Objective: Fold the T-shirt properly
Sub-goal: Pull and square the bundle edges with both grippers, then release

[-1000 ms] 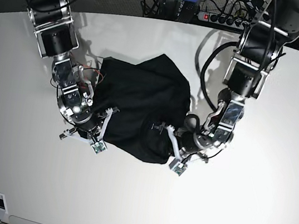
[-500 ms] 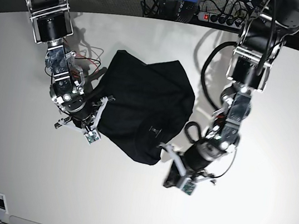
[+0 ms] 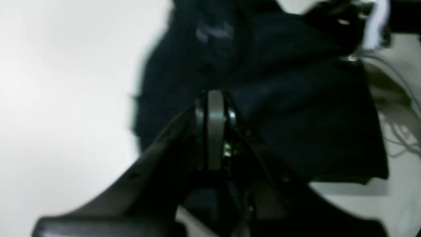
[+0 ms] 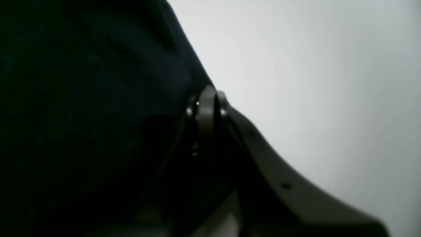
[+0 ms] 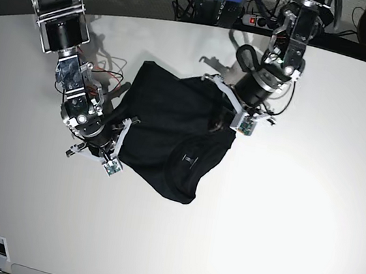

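Black soft-cloth T-shirt (image 5: 170, 132) sits bunched mid-way on the white tabletop (image 5: 295, 216), partly folded over itself, pale label mark facing up near the front edge. Left gripper (image 5: 230, 120) is at the shirt's far-right edge, jaws closed; wrist view too blurred to confirm cloth between them. Right gripper (image 5: 119, 142) is at the near-left hem, jaws pinched together against the fabric edge.
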Robot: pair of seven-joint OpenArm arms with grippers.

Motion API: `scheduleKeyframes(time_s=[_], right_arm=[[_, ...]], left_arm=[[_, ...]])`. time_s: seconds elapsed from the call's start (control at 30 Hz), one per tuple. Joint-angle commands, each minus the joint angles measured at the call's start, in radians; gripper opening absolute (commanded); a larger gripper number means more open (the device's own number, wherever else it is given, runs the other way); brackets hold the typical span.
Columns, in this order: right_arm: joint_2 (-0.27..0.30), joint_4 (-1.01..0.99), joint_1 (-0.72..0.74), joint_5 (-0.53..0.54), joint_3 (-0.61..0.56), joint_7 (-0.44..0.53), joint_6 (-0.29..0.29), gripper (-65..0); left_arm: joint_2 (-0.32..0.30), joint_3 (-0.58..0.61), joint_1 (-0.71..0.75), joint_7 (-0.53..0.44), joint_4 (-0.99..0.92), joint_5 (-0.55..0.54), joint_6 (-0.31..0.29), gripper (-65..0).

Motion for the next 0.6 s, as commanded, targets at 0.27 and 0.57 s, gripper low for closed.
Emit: scheduleKeyframes(time_s=[0.27,0.57], right_arm=[[0.020,0.036,-0.020,-0.008,-0.006,-0.074,0.014,-65.0],[0.082,0.192,-0.194,-0.008,-0.001,-0.089,0.014,-65.0]], left_arm=[[-0.033,0.017,-0.086,-0.140,-0.175,-0.005,0.004,-65.0],[-0.067,0.014,-0.193,-0.118,-0.294,-0.006,0.004,-65.0]])
